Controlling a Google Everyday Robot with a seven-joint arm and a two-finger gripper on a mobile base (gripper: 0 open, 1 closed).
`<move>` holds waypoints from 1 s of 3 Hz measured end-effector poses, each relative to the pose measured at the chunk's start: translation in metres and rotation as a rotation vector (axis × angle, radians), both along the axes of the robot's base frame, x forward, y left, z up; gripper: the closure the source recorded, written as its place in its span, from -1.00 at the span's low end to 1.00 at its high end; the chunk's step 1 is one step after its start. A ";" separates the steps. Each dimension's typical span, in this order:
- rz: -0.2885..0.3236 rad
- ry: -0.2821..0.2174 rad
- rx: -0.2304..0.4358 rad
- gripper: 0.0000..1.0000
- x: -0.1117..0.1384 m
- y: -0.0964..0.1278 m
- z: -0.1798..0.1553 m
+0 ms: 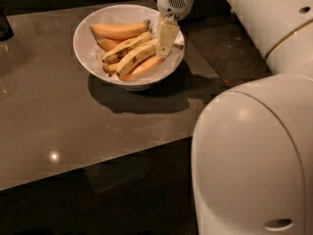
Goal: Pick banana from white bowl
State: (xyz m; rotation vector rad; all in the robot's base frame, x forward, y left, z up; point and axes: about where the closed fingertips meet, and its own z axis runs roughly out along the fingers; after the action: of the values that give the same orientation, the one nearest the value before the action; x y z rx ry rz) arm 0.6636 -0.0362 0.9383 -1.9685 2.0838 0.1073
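The white bowl [85,48] stands on the brown table, back centre. In it the long pale-yellow banana [136,58] lies diagonally, its thin dark stem pointing right. A shorter, brown-speckled banana [124,46] lies just above it. Orange-peach fruits lie at the bowl's back [119,31] and front [143,69]. My gripper [166,37] hangs down from the white wrist into the bowl's right side. It sits over the stem end of the long banana and hides that part.
The glossy brown table [73,126] reaches to the left and towards me, with its front edge running across the middle of the view. A dark object [5,26] stands at the far left edge. My white arm and body [254,146] fill the right side.
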 end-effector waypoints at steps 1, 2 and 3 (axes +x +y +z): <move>0.000 0.000 0.000 0.12 0.000 0.000 0.000; 0.000 0.000 0.000 0.58 0.000 0.000 0.000; 0.000 0.000 0.000 1.00 0.000 0.000 0.000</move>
State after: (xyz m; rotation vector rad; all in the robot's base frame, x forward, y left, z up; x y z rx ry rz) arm 0.6636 -0.0362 0.9383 -1.9684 2.0837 0.1073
